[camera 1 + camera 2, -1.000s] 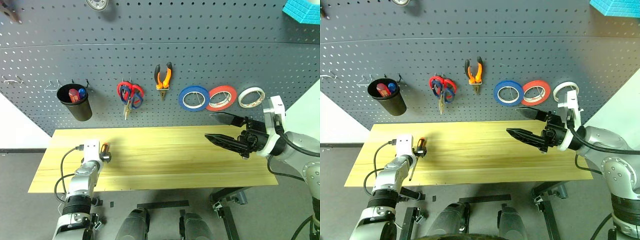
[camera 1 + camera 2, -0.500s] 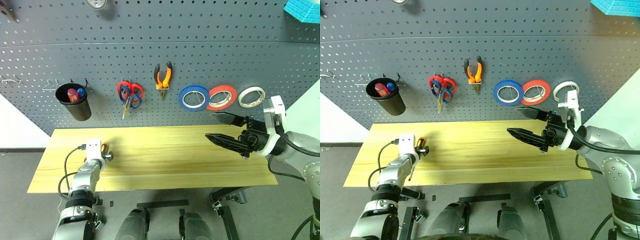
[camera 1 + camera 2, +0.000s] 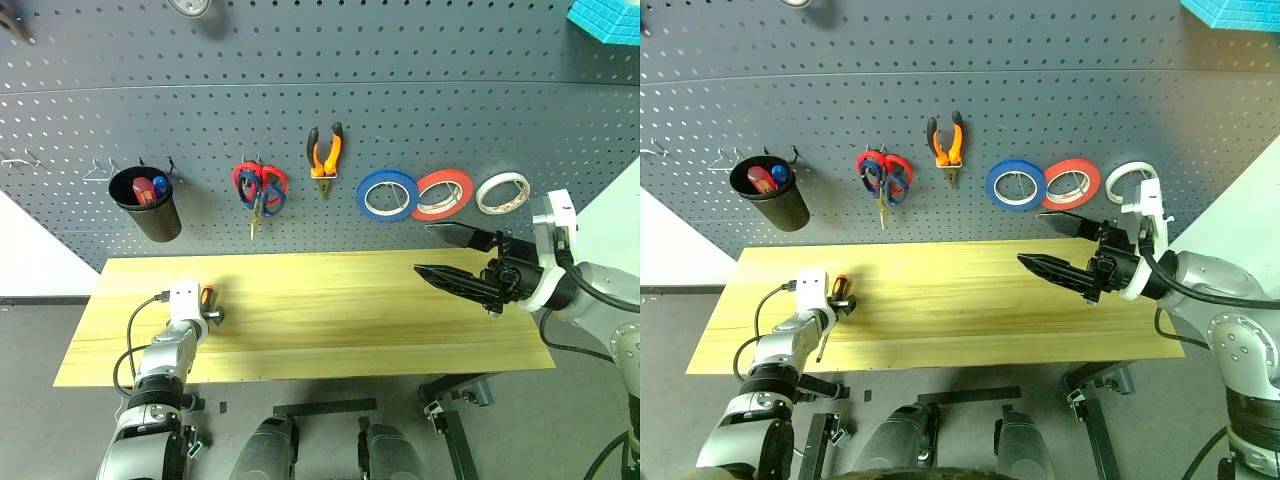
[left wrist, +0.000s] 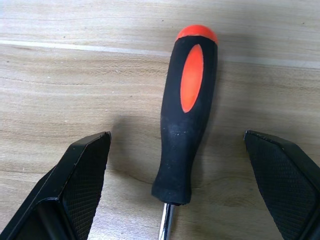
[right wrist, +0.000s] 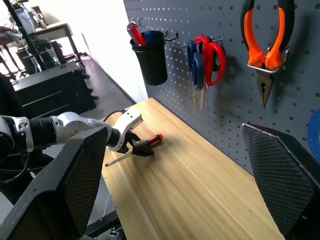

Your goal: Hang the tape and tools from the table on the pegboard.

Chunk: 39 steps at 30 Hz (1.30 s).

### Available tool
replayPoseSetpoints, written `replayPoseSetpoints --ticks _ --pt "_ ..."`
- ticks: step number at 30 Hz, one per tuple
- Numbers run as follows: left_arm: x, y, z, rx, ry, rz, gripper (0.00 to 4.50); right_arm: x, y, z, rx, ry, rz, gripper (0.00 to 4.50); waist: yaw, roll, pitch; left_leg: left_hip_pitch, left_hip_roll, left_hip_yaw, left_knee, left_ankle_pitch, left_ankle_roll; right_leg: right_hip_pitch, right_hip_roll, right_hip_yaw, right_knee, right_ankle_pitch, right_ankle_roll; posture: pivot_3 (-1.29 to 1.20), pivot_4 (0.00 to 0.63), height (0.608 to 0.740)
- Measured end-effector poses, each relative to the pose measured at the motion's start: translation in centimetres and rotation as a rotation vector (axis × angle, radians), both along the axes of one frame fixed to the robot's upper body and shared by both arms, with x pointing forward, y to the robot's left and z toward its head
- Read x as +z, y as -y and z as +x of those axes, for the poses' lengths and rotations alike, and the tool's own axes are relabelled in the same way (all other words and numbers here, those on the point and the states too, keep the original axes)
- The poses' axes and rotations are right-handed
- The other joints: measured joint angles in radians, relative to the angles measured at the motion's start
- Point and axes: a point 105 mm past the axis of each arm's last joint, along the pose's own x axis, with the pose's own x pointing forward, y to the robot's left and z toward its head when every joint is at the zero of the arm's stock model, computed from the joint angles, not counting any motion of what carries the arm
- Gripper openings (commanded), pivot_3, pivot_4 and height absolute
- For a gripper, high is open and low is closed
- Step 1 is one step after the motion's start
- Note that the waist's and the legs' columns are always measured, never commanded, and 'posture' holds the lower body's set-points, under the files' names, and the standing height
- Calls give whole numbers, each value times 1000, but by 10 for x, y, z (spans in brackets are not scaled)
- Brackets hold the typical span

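The screwdriver, orange-and-black handled, lies flat on the table near its left end. My left gripper is open, with one finger on each side of the handle and neither touching it. My right gripper hangs open and empty above the table's right part, just below the rolls. On the pegboard hang the whitish tape, the orange-handled pliers and the dark-blue-handled scissors.
Red-handled scissors share the hook with the dark ones. A blue roll and a red roll hang left of the tape. A black cup with pens hangs at the left, beside empty hooks.
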Motion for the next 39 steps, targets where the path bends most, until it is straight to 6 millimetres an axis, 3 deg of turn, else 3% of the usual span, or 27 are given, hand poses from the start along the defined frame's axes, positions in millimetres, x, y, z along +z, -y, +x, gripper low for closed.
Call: replayPoseSetpoints --ticks 10,11,23,33,39 --pt "-1 0 -1 -4 -5 3 609 -1 2 2 -8 -7 3 4500 0 0 0 0 0 0 0 0 0 0 0 0 0 0 0 -38 144 738" --pt "-1 0 -1 -4 -5 3 522 -1 2 2 -7 -6 3 4500 0 0 0 0 0 0 0 0 0 0 0 0 0 0 0 -38 144 738" --pt "-1 4 0 -37 -5 4 523 -1 2 2 -8 -5 3 4500 0 0 0 0 0 0 0 0 0 0 1 0 0 0 0 -36 141 738" --pt "2 23 -6 -191 50 62 523 -1 3 3 -16 2 -3 4500 0 0 0 0 0 0 0 0 0 0 0 0 0 0 0 -28 141 738" --pt "7 44 -9 -324 117 99 523 -1 4 4 -22 13 -8 4500 2 0 0 0 0 0 0 0 0 0 0 0 0 0 0 -26 141 738"
